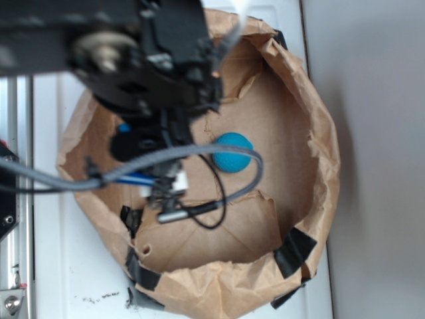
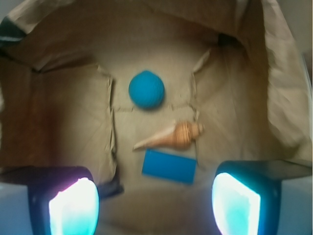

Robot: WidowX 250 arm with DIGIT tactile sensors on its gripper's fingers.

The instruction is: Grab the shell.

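the shell [image 2: 172, 136] lies flat on the brown paper floor of a crumpled paper bag [image 1: 319, 133], in the middle of the wrist view. its ribbed, fat end points to 3 o'clock and its thin tip to 9 o'clock. a teal ball [image 2: 146, 89] sits apart from it at 11 o'clock, and a flat blue block [image 2: 169, 166] lies just beside it at 6 o'clock, seemingly not quite touching.

the shell looks hard, light and stiff, probably smooth enough to slip, and its fine tip is likely brittle. the safest hold seems to be across the thick whorled body near the 3 o'clock end, not the taper, where the pads would slide off. the block so close below leaves little room for one finger.

the claw [image 2: 154, 205] is open and empty, its two glowing pads [image 2: 73, 208] wide apart at the bottom of the wrist view, above the floor and short of the shell. in the exterior view the arm [image 1: 153, 66] reaches down into the bag from 11 o'clock, hiding the shell.
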